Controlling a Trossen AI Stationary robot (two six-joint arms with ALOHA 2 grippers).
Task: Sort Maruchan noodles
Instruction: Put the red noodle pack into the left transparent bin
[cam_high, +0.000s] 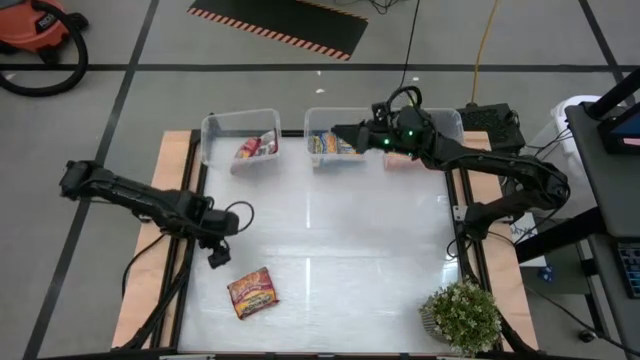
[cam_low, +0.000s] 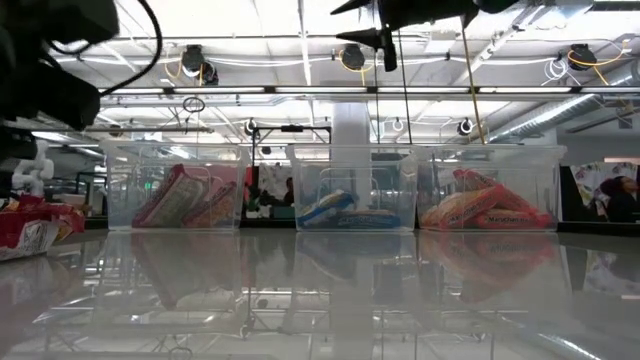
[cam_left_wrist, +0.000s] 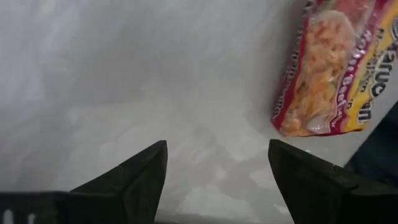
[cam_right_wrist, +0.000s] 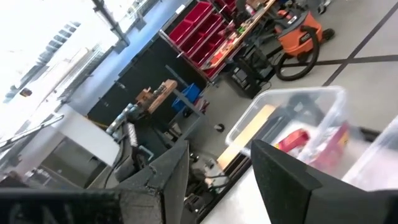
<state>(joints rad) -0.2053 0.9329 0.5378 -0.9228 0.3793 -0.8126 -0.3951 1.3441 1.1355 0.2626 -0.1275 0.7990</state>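
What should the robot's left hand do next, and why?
Probably move toward the flat red-and-yellow plastic noodle packet and lower over it: the left gripper hangs open and empty beside it, and it's the only packet outside the clear plastic bins.

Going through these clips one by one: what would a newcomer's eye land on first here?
A lone red and yellow noodle packet lies flat on the glossy white table near its front edge, with the left gripper just beside it, fingers open and empty. Along the far edge stand three clear bins already holding packets sorted by colour. The right gripper hangs above the middle bin, holding nothing.
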